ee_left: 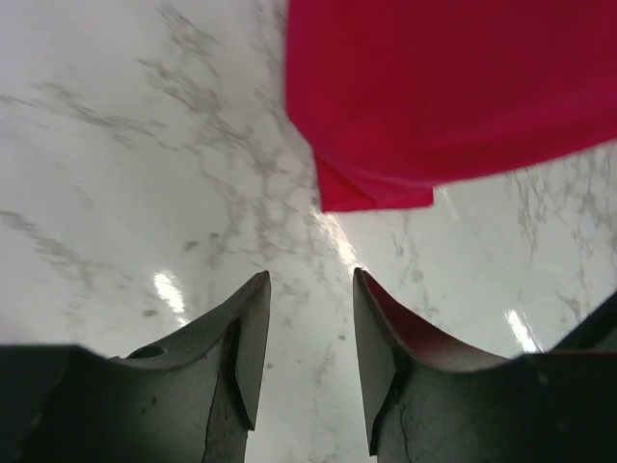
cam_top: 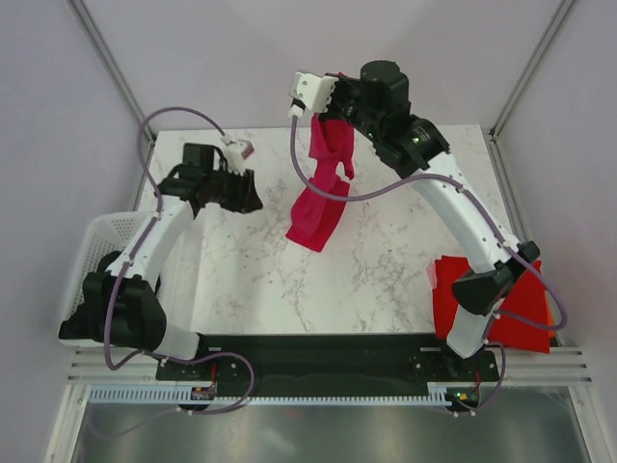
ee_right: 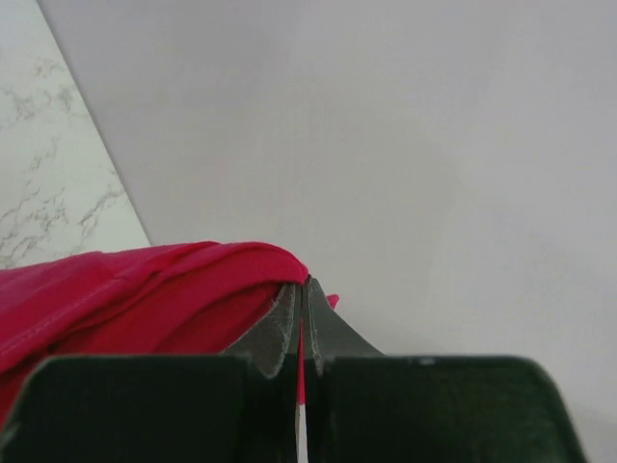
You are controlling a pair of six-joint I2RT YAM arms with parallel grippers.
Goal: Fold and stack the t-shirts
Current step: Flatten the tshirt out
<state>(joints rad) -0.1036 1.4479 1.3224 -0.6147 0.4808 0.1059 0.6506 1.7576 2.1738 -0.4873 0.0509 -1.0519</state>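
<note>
My right gripper (cam_top: 333, 109) is raised high at the back centre and is shut on the crimson-pink t-shirt (cam_top: 323, 188). The shirt hangs down from it in a bunched strip, its lower end resting on the marble table (cam_top: 251, 280). In the right wrist view the gripper (ee_right: 303, 285) pinches a fold of the shirt (ee_right: 125, 294) between closed fingers. My left gripper (cam_top: 253, 196) is open and empty, well above the table just left of the shirt's bottom end. In the left wrist view the gripper (ee_left: 308, 280) points at the shirt's lower corner (ee_left: 386, 183). Folded bright red shirts (cam_top: 506, 299) lie stacked at the right front, with an orange edge (cam_top: 549, 311) showing.
A white plastic basket (cam_top: 101, 246) sits off the table's left edge beside my left arm. Grey walls and metal frame posts (cam_top: 111, 68) close in the back and sides. The right arm's cable (cam_top: 337, 193) loops in front of the hanging shirt.
</note>
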